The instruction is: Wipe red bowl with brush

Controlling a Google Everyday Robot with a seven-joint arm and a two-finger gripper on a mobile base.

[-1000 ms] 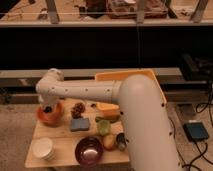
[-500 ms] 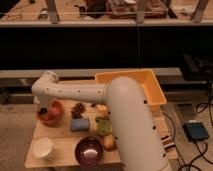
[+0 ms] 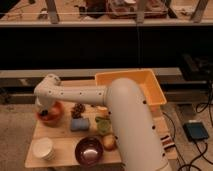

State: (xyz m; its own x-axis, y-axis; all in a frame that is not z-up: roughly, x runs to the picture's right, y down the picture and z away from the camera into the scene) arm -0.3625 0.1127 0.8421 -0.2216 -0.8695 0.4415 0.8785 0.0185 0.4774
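The red bowl (image 3: 54, 118) sits at the table's back left corner. My white arm reaches across from the lower right and bends down over it. My gripper (image 3: 45, 113) is shut and hangs inside the bowl at its left side. A small dark shape shows at the gripper's tip inside the bowl. I cannot tell whether that shape is the brush, which I cannot make out anywhere else.
On the wooden table (image 3: 60, 139) stand a blue-grey block (image 3: 80, 124), a pine cone (image 3: 78, 109), a green cup (image 3: 103, 125), a maroon bowl (image 3: 89, 149), a white cup stack (image 3: 43, 148) and a fruit (image 3: 109, 143). A yellow bin (image 3: 150, 82) stands at the back right.
The arm has swung left, and the wrist has shifted toward the left side of the red bowl. The objects on the table have stayed put.
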